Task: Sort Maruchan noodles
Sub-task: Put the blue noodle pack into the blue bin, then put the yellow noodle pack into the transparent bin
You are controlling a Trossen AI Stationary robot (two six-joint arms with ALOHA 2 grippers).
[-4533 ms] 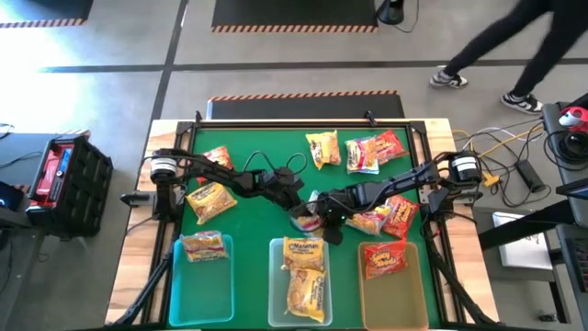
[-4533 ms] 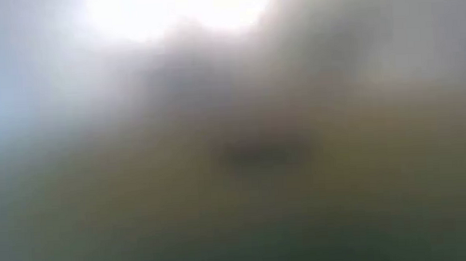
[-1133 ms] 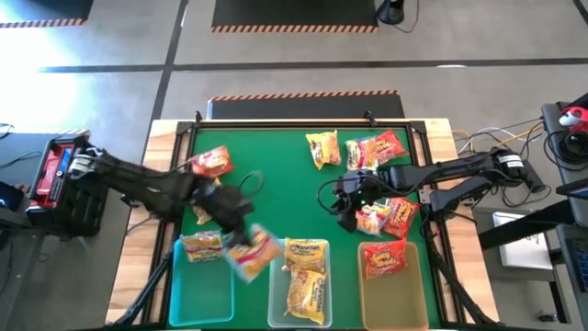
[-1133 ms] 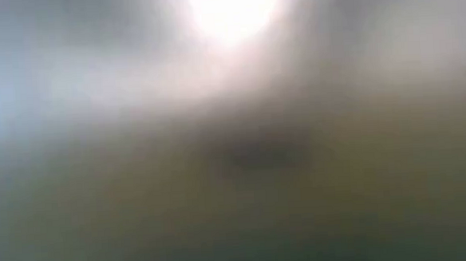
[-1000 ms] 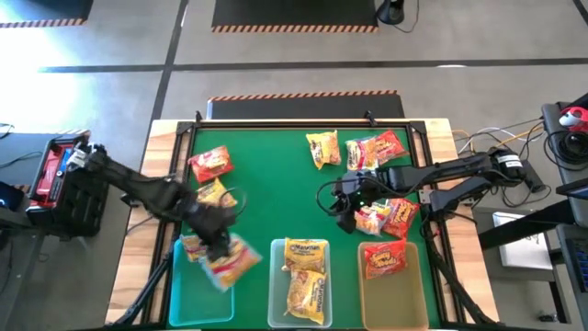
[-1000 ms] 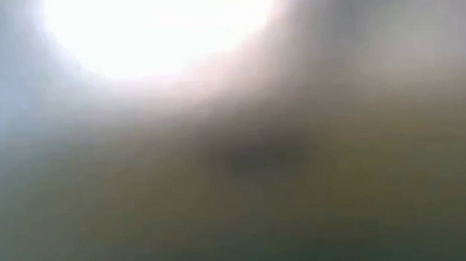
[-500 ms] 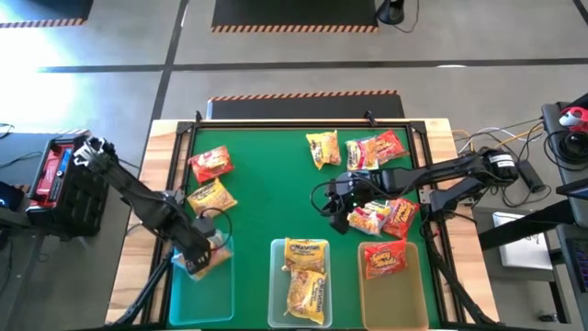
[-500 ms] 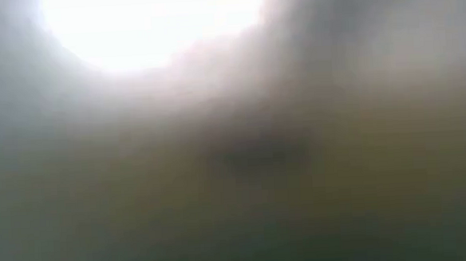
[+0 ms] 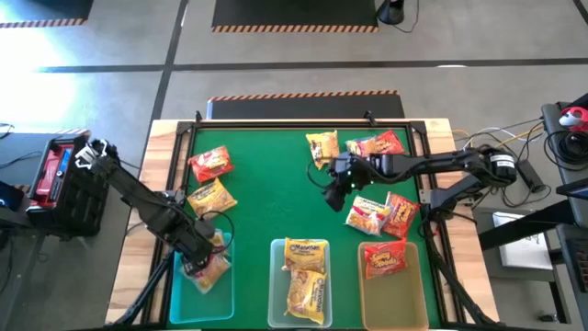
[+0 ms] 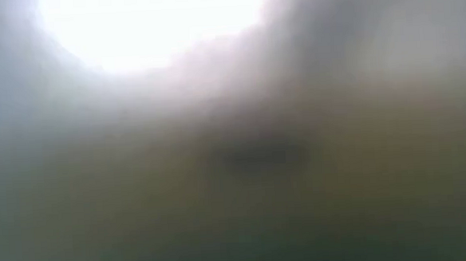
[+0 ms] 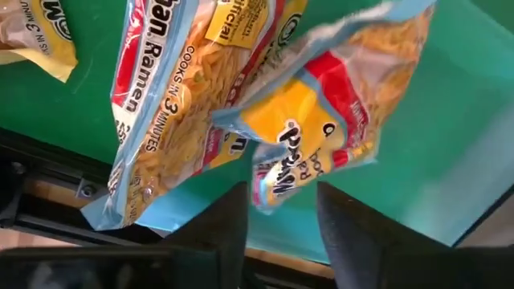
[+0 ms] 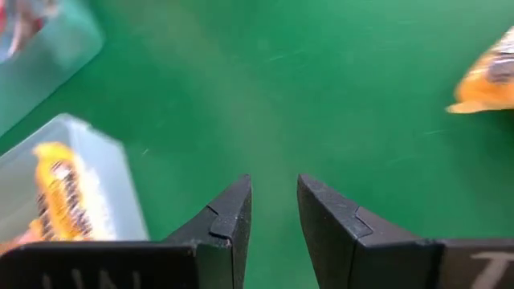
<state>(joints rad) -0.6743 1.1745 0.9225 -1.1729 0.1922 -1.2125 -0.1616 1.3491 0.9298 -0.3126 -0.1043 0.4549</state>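
Noodles packet [image 11: 321, 104] is dropping just beyond your left claw [image 11: 277, 213], now standing parted and empty over the teal bin [image 9: 188, 299], sorting by colour.

Low view blurred throughout: a bright glare over grey-brown haze, nothing nameable. In the left wrist view, ramen packets [image 11: 173, 104] cut off by the frame edges, printing partly readable only. In the high view, left pincer [image 9: 195, 260] covering much of the packets in the teal bin [image 9: 184, 299] at the worktop's front left corner. In the right wrist view, an orange packet [image 12: 486, 80] blurred and cropped at the edge.
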